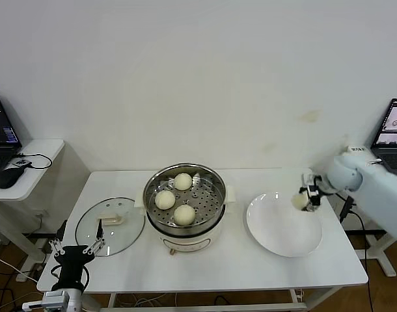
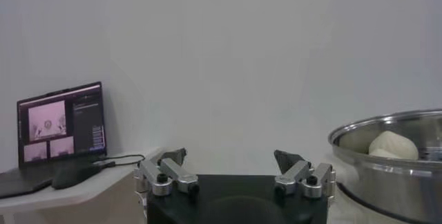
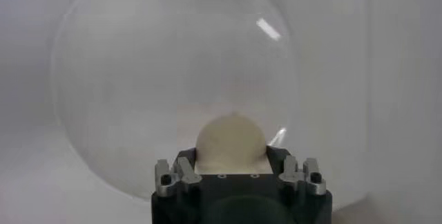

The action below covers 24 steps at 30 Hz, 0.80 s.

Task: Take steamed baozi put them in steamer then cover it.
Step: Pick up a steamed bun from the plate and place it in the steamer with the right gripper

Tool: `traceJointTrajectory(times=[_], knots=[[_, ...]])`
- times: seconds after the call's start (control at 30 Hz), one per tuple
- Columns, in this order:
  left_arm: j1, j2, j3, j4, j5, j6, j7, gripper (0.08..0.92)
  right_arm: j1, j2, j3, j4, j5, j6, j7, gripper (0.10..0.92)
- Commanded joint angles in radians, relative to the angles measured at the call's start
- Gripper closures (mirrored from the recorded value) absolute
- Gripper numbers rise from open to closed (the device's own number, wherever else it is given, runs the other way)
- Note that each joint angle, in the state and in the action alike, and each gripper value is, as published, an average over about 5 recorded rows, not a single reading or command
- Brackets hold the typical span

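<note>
The steel steamer [image 1: 215, 184] stands mid-table on its white base and holds three cream-white baozi [image 1: 184, 214] on its perforated tray. My right gripper [image 1: 304, 201] is shut on the fourth baozi [image 1: 298, 201] and holds it over the right edge of the white plate [image 1: 276, 234]. In the right wrist view the baozi [image 3: 230, 142] sits between the jaws above the plate [image 3: 124, 80]. The glass cover [image 1: 117, 235] with its cream handle [image 1: 110, 220] lies flat on the table left of the steamer. My left gripper [image 1: 76, 247] is open and empty at the table's front left corner; it also shows in the left wrist view [image 2: 231, 166].
A side desk at the left carries a laptop [image 1: 2, 133] and a mouse [image 1: 8, 177]. Another laptop [image 1: 394, 130] stands at the far right. In the left wrist view the steamer's rim [image 2: 387, 125] shows to one side, with a laptop [image 2: 61, 123] beyond.
</note>
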Motion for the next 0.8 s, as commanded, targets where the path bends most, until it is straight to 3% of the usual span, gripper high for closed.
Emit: traceJointTrajectory(times=[0.03, 0.4, 0.8], knots=[[-0.001, 0.000, 0.001, -0.001, 0.000, 0.001, 0.000, 0.177, 0.465, 0.114, -0.302, 0.145, 0.324, -0.138, 0.043, 0.375], [-0.013, -0.006, 0.003, 0.005, 0.003, 0.001, 0.000, 0.177, 0.460, 0.412, -0.367, 0.156, 0.641, -0.273, 0.209, 0.372], [0.001, -0.009, -0.019, -0.003, -0.001, -0.005, -0.001, 0.177, 0.229, 0.579, -0.354, -0.034, 0.549, -0.311, 0.276, 0.364]])
